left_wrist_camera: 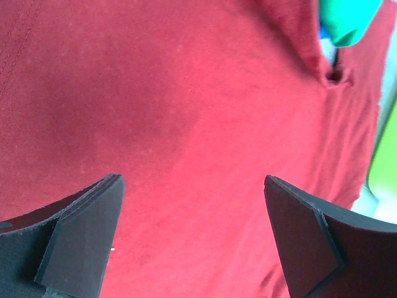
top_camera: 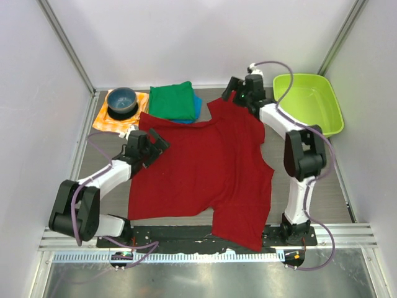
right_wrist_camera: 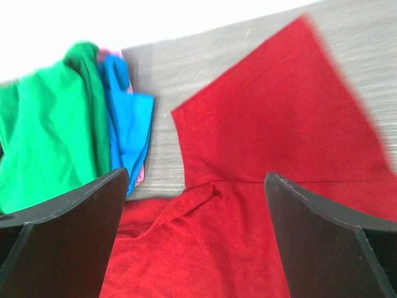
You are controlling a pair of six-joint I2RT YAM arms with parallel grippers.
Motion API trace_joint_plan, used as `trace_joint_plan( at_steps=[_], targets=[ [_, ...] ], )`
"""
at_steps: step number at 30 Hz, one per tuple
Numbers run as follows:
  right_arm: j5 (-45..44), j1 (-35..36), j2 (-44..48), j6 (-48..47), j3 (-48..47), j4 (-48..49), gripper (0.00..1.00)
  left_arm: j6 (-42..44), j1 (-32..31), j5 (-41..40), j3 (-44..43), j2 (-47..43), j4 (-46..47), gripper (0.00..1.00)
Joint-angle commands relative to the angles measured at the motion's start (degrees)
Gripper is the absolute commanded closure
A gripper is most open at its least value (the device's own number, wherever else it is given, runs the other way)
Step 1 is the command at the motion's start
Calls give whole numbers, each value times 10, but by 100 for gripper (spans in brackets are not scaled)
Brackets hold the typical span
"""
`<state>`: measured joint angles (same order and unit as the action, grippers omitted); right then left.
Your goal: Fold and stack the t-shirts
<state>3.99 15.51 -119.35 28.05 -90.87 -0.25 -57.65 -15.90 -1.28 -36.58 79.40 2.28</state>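
Observation:
A dark red t-shirt (top_camera: 205, 167) lies spread flat over the middle of the table, one sleeve hanging over the near edge. Behind it sits a folded green t-shirt (top_camera: 171, 99) on top of a blue t-shirt (top_camera: 196, 108). My left gripper (top_camera: 159, 141) hovers open over the red shirt's hem end; red cloth (left_wrist_camera: 186, 112) fills its view and nothing is between the fingers. My right gripper (top_camera: 238, 92) stands open just above the far right sleeve (right_wrist_camera: 279, 124), with the green shirt (right_wrist_camera: 49, 136) and the blue shirt (right_wrist_camera: 131, 121) to its left.
A lime green bin (top_camera: 329, 105) stands at the back right. At the back left a blue bowl (top_camera: 122, 99) rests on an orange-and-white checked cloth (top_camera: 104, 121). White walls close in the table on three sides.

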Motion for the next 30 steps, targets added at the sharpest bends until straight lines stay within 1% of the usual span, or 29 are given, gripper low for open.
trace_joint_plan(
  at_steps=[1,3,4,6,7,11,16,22,25,26,29,30],
  targets=[
    [-188,-16,150,-54,54,-75,3,19,-2,8,-3,-57,-20,0],
    [-224,-24,199,-30,95,-105,3,24,-3,5,-2,-78,-36,0],
    [-248,-29,214,-27,134,-110,3,25,-2,2,-2,-84,-40,0],
    [-254,-40,239,-18,169,-115,4,25,-2,0,0,-97,-47,0],
    [-257,-43,238,-13,191,-118,4,25,-3,0,1,-100,-49,0],
    [-260,-58,211,0,207,-155,8,18,-3,7,3,-108,-52,0],
    [-255,-65,191,9,239,-133,9,17,-3,11,12,-124,-54,0],
    [-252,-72,168,14,240,-128,12,23,-2,2,18,-134,-64,0],
    [-245,-75,153,14,243,-114,22,24,-3,0,19,-134,-64,0],
    [-244,-76,150,16,243,-108,32,24,-2,0,19,-132,-64,0],
    [-235,-77,134,22,243,-106,48,24,-2,0,19,-131,-63,0],
    [-227,-78,123,24,241,-105,48,24,-2,0,20,-130,-63,0]
  ],
)
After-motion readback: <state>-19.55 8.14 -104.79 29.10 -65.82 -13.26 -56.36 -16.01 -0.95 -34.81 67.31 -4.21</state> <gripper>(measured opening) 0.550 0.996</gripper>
